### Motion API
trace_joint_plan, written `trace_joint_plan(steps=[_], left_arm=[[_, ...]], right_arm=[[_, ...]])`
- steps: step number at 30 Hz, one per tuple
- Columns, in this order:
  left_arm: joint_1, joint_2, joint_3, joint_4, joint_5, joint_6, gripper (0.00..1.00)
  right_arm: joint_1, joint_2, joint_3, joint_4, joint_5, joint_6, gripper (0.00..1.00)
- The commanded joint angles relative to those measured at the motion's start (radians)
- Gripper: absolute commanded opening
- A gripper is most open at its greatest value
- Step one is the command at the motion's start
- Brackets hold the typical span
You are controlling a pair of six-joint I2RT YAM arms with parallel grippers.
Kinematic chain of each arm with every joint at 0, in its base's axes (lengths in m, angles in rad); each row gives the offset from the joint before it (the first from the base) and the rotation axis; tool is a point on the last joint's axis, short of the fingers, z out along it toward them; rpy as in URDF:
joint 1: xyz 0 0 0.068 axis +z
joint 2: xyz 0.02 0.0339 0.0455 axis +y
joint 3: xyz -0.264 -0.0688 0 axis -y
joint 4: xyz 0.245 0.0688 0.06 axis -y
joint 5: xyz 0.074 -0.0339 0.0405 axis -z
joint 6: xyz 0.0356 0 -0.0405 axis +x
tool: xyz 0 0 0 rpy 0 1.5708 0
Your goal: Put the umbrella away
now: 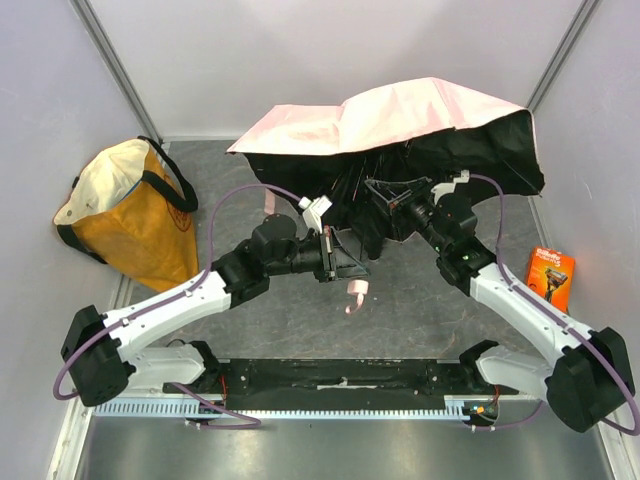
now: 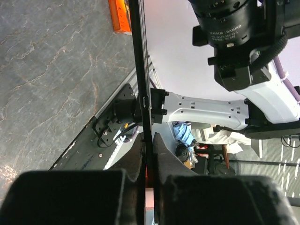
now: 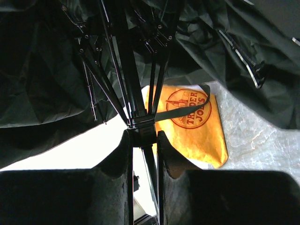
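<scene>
**Containers (1).** One orange-and-cream tote bag [image 1: 125, 215] lies on its side at the far left of the grey surface [image 1: 420, 295], with its black handles loose. The right wrist view shows the printed face of the bag [image 3: 192, 119]. The contents of the bag cannot be determined.

**Packages (1).** One orange razor package [image 1: 550, 277] lies flat near the right edge of the surface, well apart from the bag.

**Umbrella (1).** The umbrella [image 1: 400, 115] is open and outside the bag. It is held over the far centre of the surface, between the two arms. The pale pink side of the canopy faces up. The black underside and the ribs [image 3: 89, 70] face the arms. One thin pink strap [image 1: 355, 297] shows just below the left fingers [image 1: 345, 262] in the top view.

**Fingers.** The left fingers [image 2: 164, 154] are clenched on the thin black shaft [image 2: 139, 70]. The right fingers [image 3: 166, 152] are clenched on the same shaft at the hub [image 3: 140, 125] where the ribs meet.
</scene>
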Motion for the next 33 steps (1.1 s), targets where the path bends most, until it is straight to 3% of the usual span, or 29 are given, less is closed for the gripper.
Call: trace_joint_plan(steps=[1,4,7,15,19,22,24,33], left_arm=[[0.008,-0.052,0.052,0.049,-0.079,0.057,0.02],[0.031,-0.077,0.059,0.042,-0.100,0.077,0.02],[0.036,-0.094,0.068,0.004,-0.128,0.095,0.02],[0.069,-0.115,0.113,-0.046,-0.094,0.080,0.02],[0.086,-0.160,0.108,-0.066,-0.100,0.106,0.25],[0.092,-0.167,0.105,-0.074,-0.087,0.093,0.54],[0.092,-0.144,0.105,-0.073,-0.038,0.077,0.61],[0.082,-0.098,0.002,0.070,0.074,-0.020,0.52]], right_arm=[[0.115,-0.032,0.023,-0.152,0.049,0.010,0.00],[0.238,-0.027,-0.025,-0.157,0.118,0.012,0.00],[0.242,-0.036,-0.095,-0.094,0.134,0.065,0.00],[0.237,0.010,0.104,-0.199,0.143,-0.019,0.00],[0.237,0.013,0.206,-0.271,0.155,-0.063,0.00],[0.237,-0.003,0.215,-0.281,0.164,-0.045,0.00],[0.237,-0.015,0.214,-0.276,0.173,-0.036,0.00],[0.243,-0.046,0.189,-0.221,0.199,-0.083,0.00]])
